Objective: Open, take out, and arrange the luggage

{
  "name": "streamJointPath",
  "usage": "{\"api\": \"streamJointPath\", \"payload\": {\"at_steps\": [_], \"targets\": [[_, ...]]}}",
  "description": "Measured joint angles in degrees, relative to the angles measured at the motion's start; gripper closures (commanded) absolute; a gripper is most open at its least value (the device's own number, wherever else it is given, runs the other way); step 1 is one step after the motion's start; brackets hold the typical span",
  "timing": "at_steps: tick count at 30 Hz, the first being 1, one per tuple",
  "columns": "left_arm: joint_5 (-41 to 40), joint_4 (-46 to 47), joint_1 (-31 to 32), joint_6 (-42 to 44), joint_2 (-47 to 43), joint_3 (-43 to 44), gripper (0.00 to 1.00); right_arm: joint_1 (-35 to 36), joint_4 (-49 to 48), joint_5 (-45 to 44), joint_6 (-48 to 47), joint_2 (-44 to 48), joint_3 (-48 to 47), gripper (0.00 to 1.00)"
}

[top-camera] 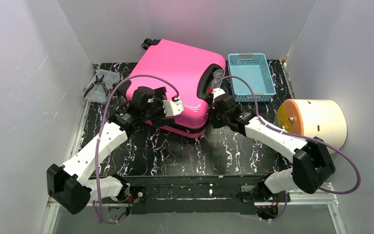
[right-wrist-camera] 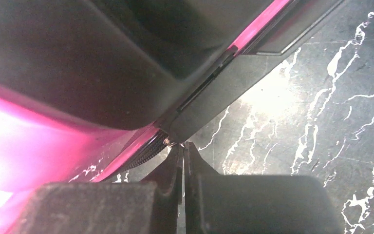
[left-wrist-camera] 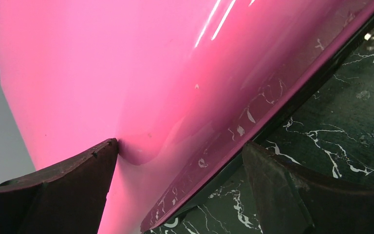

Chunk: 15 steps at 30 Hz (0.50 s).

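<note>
Progress check from my end, starting closest in: nothing but bare marbled table (top-camera: 175,151) between my bases and the work, so I'd say I'm right at the start of this one. My left fingers (top-camera: 161,108) are spread wide, holding nothing. In the left wrist view one of them touches the glossy pink shell just above its near edge, and the other hangs over the table beside that edge. My right fingers (right-wrist-camera: 183,161) are pressed fully together, tips right up at the zipper (right-wrist-camera: 148,153) where a tiny metal bit sits under the black handle (top-camera: 205,83) end. Honestly I can't tell whether I've got that bit pinched or I'm just poking at it. The luggage (top-camera: 175,68) itself lies flat across the middle-to-far part of the table, wheels toward the left side. Both shell halves are shut against each other, and I see no gap along the seam in either wrist view. So my read: "open" isn't done yet, the zip is the step in hand, and "take out" and "arrange" are all still ahead, since I can't see anything of the lining or contents. Further back on the right, the light-blue basket (top-camera: 251,57) sits just beside the handle end of the case, and the cream cylinder (top-camera: 321,122) lies on its side off the table's right edge. I'm touching neither.
</note>
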State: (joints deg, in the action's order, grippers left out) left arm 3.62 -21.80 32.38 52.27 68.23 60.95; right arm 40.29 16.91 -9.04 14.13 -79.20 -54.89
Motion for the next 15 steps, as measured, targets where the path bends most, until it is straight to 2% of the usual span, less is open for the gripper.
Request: {"api": "streamJointPath", "payload": {"at_steps": [5,8,10,15], "targets": [[1.42,-2.16,-0.09,-1.66,0.20,1.53,0.02,-2.05,-2.29,1.79,-1.27,0.00,0.66,0.99],[6.67,-10.08,-0.55,-6.75,1.03,7.87,0.02,-2.43,-5.70,4.31,-1.07,-0.17,2.75,0.99],[8.07,-12.02,-0.57,-8.39,1.05,9.53,0.02,-2.32,-7.04,4.81,-0.57,-0.61,3.21,0.99],[13.55,-17.55,-0.55,-16.63,1.64,18.43,0.04,2.32,-13.53,5.01,3.17,-4.63,3.37,0.99]]}}
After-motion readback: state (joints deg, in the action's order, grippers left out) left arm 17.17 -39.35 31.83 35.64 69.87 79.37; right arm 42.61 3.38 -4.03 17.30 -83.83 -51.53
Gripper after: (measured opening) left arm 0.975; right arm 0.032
